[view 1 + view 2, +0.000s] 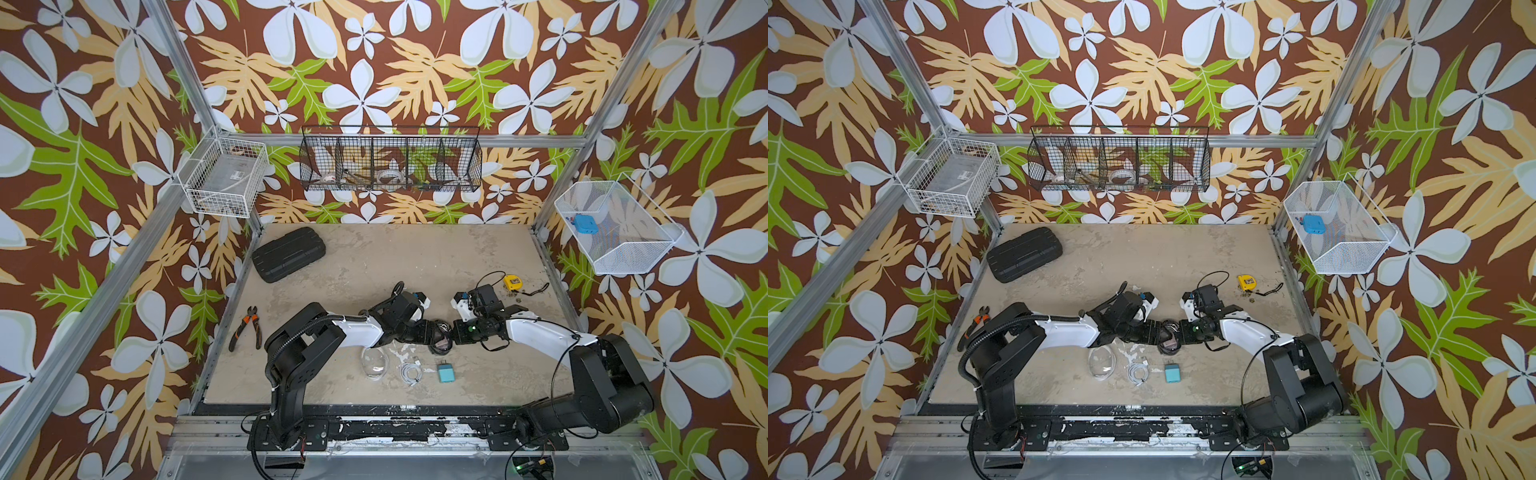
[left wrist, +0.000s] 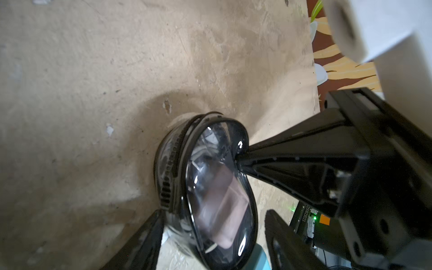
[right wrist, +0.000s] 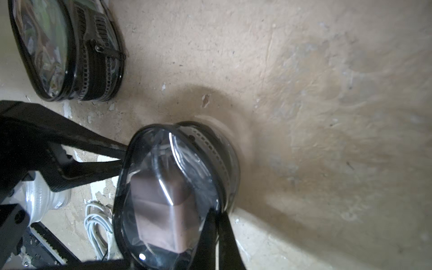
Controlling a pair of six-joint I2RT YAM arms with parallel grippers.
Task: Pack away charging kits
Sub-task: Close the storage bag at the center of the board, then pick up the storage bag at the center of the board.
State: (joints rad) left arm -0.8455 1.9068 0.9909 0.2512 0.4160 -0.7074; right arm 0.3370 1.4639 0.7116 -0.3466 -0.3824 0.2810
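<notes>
Floral walls ring a scuffed beige worktop; both arms reach to its mid and meet at a black-rimmed pouch, which stands on edge btwn them in both top views; a pink plug shows through its clear face.

The right hand is clenched, its fingertips pinched together on the pouch rim; the left hand is released, fingers spread w/ one on each side of the pouch; one sits just beside the zip side, the other stands off the clear face w/ a gap, so no clamp there. Whether the pouch's far edge touches the worktop I cannot tell; that part is blurred.

Nearer the arm bases, three things lie in a row, each apart from the next: a clear pouch, a coiled white cable, then a teal plug; all loose on the worktop. A 2nd black-rimmed pouch lies close to the held one, seen only in the right wrist view; its contents are unclear.

A black ribbed case sits at the far left corner; pliers lie by the left edge; a yellow tape is over on the right. A blue block rests in a white basket on the right wall; a black wire rack hangs on the back wall.
</notes>
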